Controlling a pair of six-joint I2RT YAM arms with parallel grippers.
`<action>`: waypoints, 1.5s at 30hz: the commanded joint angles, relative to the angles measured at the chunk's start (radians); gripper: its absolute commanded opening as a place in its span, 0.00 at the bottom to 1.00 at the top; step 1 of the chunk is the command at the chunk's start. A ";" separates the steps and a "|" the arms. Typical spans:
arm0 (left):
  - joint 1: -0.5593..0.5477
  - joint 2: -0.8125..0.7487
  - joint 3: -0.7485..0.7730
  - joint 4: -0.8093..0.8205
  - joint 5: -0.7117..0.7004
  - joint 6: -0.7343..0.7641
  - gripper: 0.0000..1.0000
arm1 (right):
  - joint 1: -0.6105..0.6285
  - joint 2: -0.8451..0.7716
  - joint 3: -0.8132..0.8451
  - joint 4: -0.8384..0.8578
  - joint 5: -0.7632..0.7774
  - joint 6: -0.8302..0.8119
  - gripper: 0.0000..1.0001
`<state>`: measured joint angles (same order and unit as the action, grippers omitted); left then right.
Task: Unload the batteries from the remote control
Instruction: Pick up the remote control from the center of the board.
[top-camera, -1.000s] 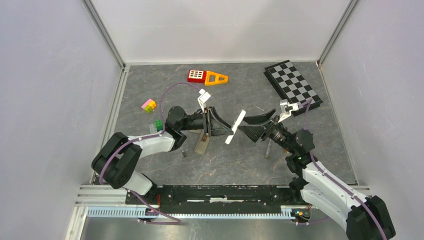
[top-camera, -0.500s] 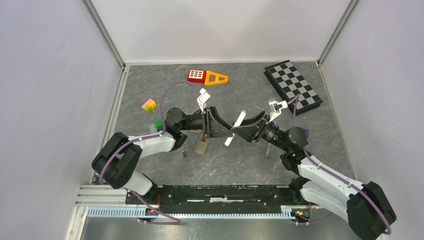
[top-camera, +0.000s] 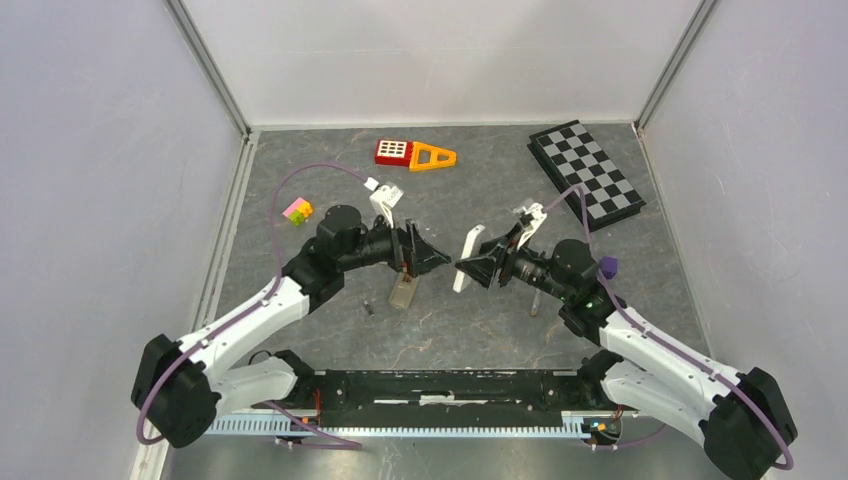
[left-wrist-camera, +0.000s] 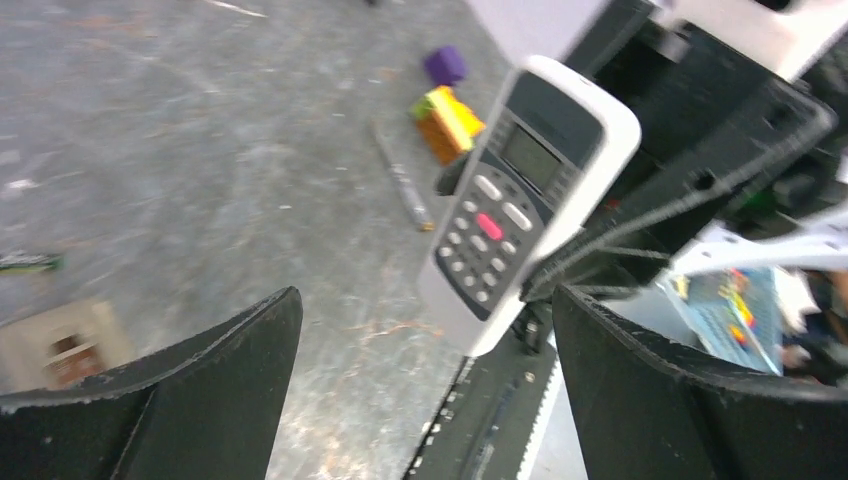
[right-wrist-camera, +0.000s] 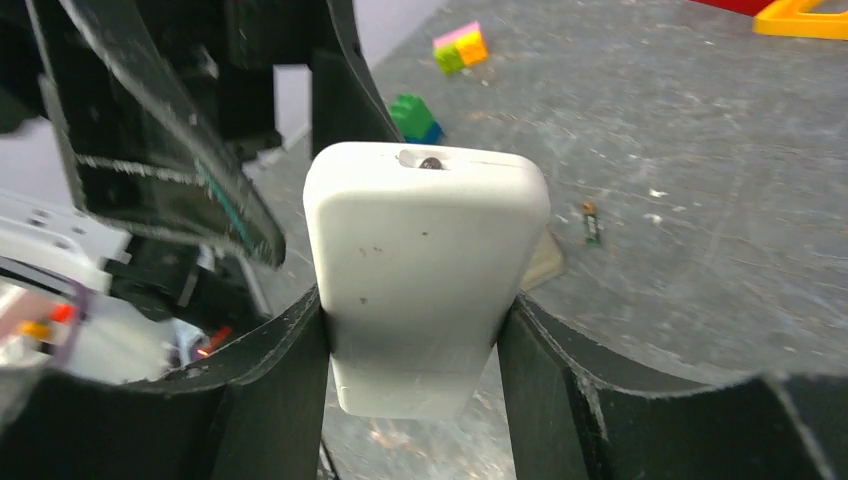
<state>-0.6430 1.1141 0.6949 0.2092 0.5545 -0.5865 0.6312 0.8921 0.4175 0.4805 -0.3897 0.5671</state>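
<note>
In the top view, the right end effector (top-camera: 474, 266) was clenched on the white remote control (top-camera: 467, 256), which appeared lifted off the grey surface (top-camera: 640, 290) near its middle. The left end effector (top-camera: 430, 250) faced the remote from 9 o'clock. It was released, with jaws spread, near the remote but not touching it. One battery (top-camera: 368, 308) lay loose on the surface at 8 o'clock from the remote, past a tan oblong item (top-camera: 403, 292). A thin stick (top-camera: 536, 296) lay at 4 o'clock and a chequered board (top-camera: 586, 175) at 2 o'clock.

In the left wrist view, the remote's (left-wrist-camera: 520, 200) keypad and small display faced the camera between the spread jaws. One button was red. The key markings were too blurred to read, the display was blank, and no brand showed. The battery (left-wrist-camera: 28, 262) sat at the 9 o'clock edge.

In the right wrist view, the remote's (right-wrist-camera: 425, 250) plain pale back filled the grip, with no label or lettering on it. The fingers (right-wrist-camera: 270, 400) gripped its sides, and it could not be told whether the compartment was open. The battery (right-wrist-camera: 592, 222) lay at 3 o'clock.

The step in hand looked like presenting the remote between the arms, with at least one battery already out. The next move probably called for the left end effector to close squarely on the remote's free end. That would steady it so the back could be turned and reached.
</note>
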 joint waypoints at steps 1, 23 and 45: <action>0.006 -0.037 0.128 -0.364 -0.279 0.169 1.00 | 0.048 0.003 0.104 -0.299 0.119 -0.307 0.12; -0.188 0.253 0.379 -0.488 -0.217 0.213 0.84 | 0.188 0.073 0.180 -0.420 0.250 -0.449 0.13; -0.105 0.150 0.108 -0.155 -0.255 0.058 0.02 | 0.166 0.015 0.101 -0.406 0.381 -0.141 0.90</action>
<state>-0.8112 1.3460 0.8867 -0.0792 0.3412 -0.4728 0.8288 0.9543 0.5400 0.0216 -0.0765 0.2237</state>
